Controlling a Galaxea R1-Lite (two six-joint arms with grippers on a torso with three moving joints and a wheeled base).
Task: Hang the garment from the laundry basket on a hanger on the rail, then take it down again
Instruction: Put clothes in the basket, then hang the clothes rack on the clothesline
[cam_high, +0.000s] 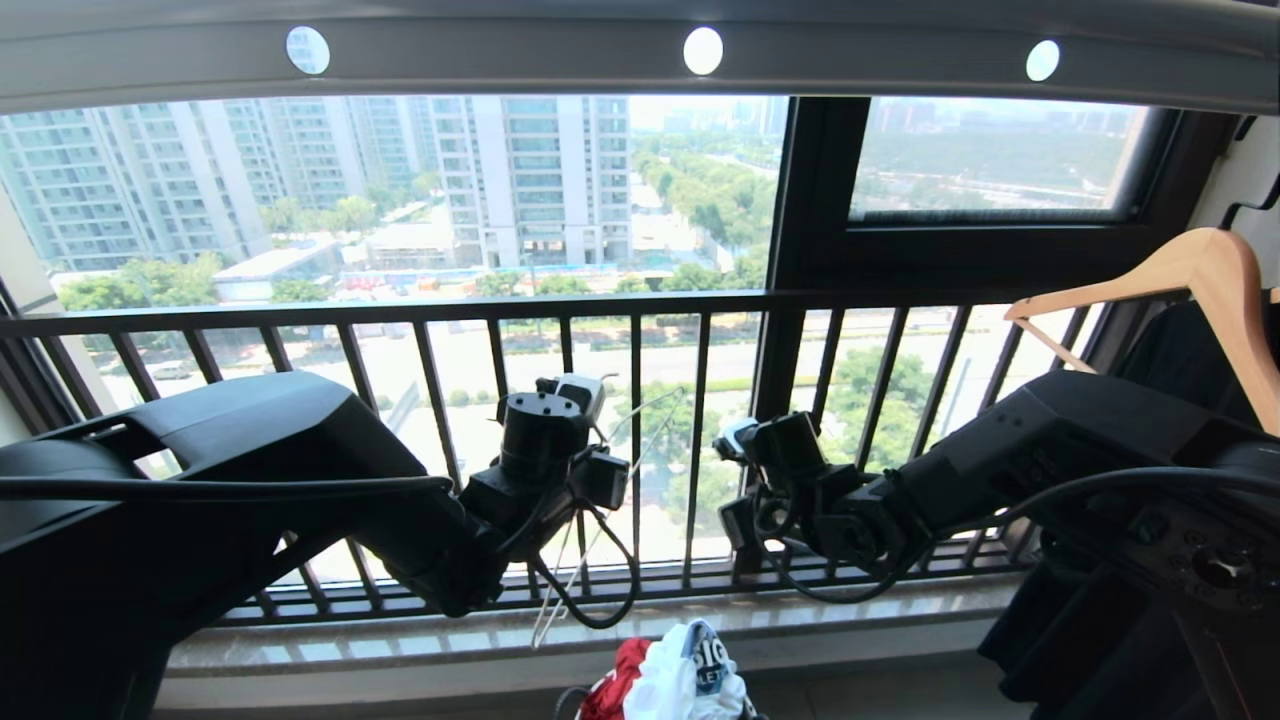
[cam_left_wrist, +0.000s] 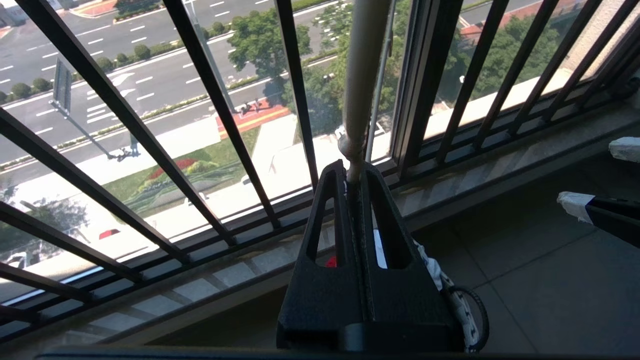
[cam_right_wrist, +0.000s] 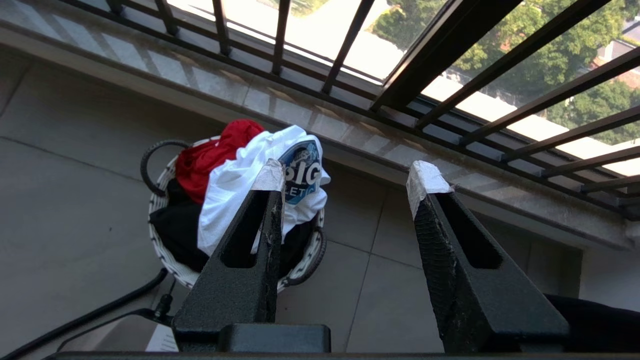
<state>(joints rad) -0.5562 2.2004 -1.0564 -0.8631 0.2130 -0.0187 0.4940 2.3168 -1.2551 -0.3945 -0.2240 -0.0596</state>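
Overhead, the rail (cam_high: 640, 55) ran level across the top edge, open air beneath it. Left gripper (cam_left_wrist: 354, 172) was clamped on the hanger (cam_left_wrist: 361, 90), whose neck pointed away toward the balcony bars. Right gripper (cam_right_wrist: 345, 177) gaped empty over the garment (cam_right_wrist: 235, 185) heaped in the laundry basket (cam_right_wrist: 172, 260) on the floor.

My laundry basket (cam_high: 575, 698) is cut off by the head view's lower edge — only a bit of its rim and handle shows. The garment (cam_high: 690, 680) is cropped there too, its print half legible, and my right finger (cam_right_wrist: 250, 260) covers part of it. The hanger (cam_left_wrist: 362, 85) runs out of the left wrist view, so its hook is unseen; its wire is thin against the glare. What lies beneath the red cloth (cam_right_wrist: 215, 150) — black fabric mostly — I cannot make out.
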